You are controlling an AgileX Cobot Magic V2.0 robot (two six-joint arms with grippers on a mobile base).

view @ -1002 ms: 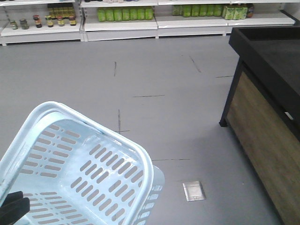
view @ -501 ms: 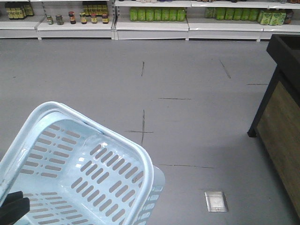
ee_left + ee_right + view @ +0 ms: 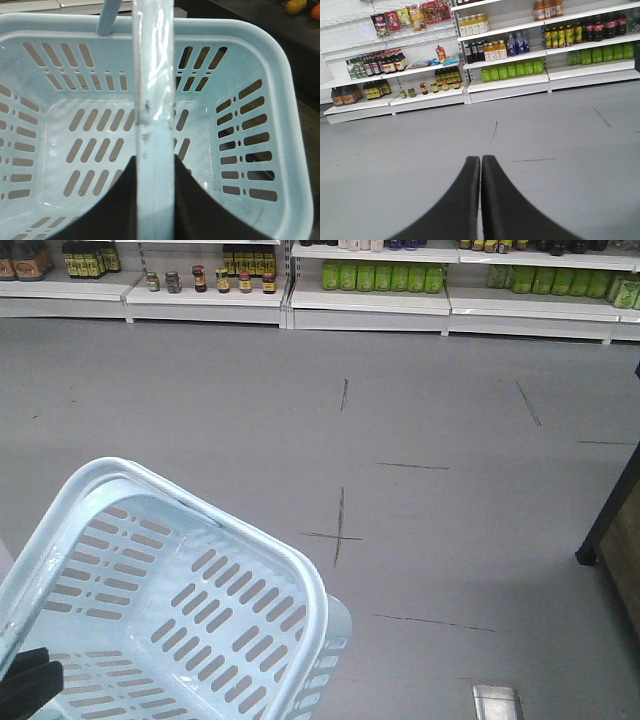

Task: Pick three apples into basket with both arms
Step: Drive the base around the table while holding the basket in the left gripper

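We hold the basket point(image 3: 150, 570) by its handle point(image 3: 152, 75), left gripper point(image 3: 154, 165) clamped there, so it hangs open for loading; right gripper point(image 3: 480, 167) pressed together, empty.

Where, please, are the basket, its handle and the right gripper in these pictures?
basket point(image 3: 255, 537): front view, on its upper rim.
handle point(image 3: 154, 75): left wrist view, middle of the bar.
right gripper point(image 3: 480, 160): right wrist view, between the closed fingertips.
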